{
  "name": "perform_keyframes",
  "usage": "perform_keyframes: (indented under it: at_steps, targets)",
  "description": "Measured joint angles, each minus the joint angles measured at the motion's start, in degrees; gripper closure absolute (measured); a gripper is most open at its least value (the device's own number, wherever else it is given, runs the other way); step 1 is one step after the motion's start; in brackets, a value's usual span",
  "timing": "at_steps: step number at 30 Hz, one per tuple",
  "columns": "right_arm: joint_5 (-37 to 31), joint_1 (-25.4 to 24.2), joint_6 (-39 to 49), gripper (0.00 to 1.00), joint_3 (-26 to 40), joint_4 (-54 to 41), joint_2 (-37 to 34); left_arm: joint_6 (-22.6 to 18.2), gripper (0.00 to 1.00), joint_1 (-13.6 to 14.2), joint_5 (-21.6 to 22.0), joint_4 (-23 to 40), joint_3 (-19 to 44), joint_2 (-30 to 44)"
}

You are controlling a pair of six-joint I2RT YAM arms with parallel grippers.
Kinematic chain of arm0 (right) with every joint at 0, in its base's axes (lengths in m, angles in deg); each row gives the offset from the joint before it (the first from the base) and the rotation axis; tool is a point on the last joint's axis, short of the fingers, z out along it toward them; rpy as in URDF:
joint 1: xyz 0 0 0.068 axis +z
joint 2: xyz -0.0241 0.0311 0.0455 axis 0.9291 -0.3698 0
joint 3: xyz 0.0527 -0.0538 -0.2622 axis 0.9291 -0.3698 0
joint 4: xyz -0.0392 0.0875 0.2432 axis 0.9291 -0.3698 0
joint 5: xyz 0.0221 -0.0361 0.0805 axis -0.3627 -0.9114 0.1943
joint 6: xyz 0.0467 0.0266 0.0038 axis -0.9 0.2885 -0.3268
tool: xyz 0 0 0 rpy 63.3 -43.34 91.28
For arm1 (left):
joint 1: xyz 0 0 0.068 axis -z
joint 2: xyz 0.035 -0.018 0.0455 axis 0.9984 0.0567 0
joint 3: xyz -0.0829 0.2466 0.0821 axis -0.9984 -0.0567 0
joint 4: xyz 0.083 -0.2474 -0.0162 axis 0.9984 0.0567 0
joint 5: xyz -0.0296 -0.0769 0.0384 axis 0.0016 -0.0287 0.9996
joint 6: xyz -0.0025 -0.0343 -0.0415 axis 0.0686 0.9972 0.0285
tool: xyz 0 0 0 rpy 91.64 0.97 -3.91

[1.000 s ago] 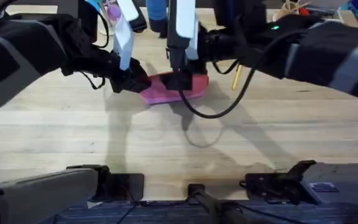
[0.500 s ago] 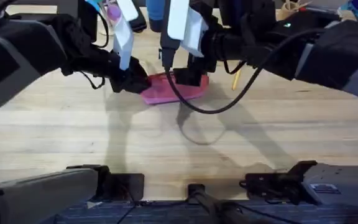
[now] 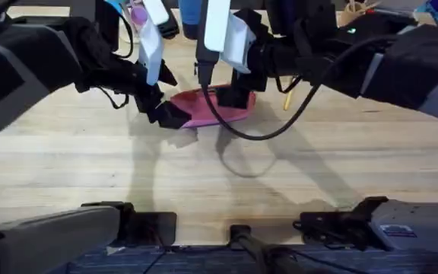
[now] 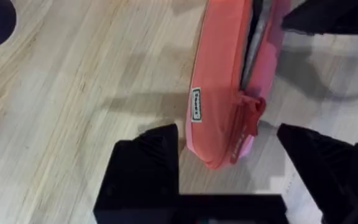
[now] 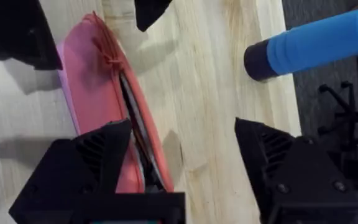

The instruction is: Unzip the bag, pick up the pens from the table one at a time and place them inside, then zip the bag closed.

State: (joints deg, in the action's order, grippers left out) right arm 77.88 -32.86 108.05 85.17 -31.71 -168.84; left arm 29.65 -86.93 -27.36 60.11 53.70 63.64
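Although the overhead view crowds both my arms over it, the bag [image 3: 207,109] lies flat on the surface [image 3: 226,183] toward its far edge, near the middle. My left end effector [image 3: 175,116] sits at the bag's left end, and my right end effector [image 3: 230,95] is over its right part. One yellow pen [image 3: 287,94] lies on the wood just right of the bag, toward the far edge, not yet picked up.

From my left wrist, my left end effector [image 4: 229,146] is spread wide, its fingers straddling the near end of the bag [image 4: 219,81] without touching it. The zipper pull [image 4: 248,112] sits close to that end, and the seam beyond it gapes.

From my right wrist, my right end effector [image 5: 182,146] is also wide and empty, hanging over the bag [image 5: 89,93], whose zipper line shows a dark opening. A blue cylinder [image 5: 312,40] stands beyond.

I judge the unzipping largely done; loading the pen and zipping shut remain.
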Motion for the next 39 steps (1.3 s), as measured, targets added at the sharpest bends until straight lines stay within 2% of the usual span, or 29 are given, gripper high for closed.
perform_keyframes:
  at_steps: [3,6,9,13,17,23,32,39]
  targets:
    - [0.85,0.0,-1.51,0.005,0.0,-0.02,0.0,0.53,0.008,0.0,-0.04,-0.04,0.05,0.0]
    - [2.36,0.0,-5.0,0.006,0.02,-0.23,0.13,3.09,0.008,0.0,-0.19,0.82,1.19,0.0]
    - [3.27,0.0,-8.36,0.006,1.0,-4.41,0.74,4.89,0.008,0.0,-0.24,3.82,4.04,-0.11]
    - [3.79,-0.14,-10.67,0.007,6.2,-13.27,0.81,6.11,0.008,0.0,-0.23,9.84,8.02,-2.29]
    - [4.56,-0.8,-12.63,0.009,11.47,-17.83,0.87,6.49,0.008,0.0,-0.19,15.77,10.97,-6.47]
    - [6.09,-2.54,-14.14,0.009,17.55,-24.37,0.86,6.66,0.008,0.0,0.54,23.05,12.39,-13.39]
    - [10.54,-6.15,-18.37,0.009,28.12,-37.69,-2.35,6.69,0.007,0.0,1.36,23.67,12.41,-24.28]
    - [14.85,-6.58,-19.24,0.01,39.02,-49.46,-9.38,6.69,0.008,0.0,1.82,23.67,12.44,-25.97]
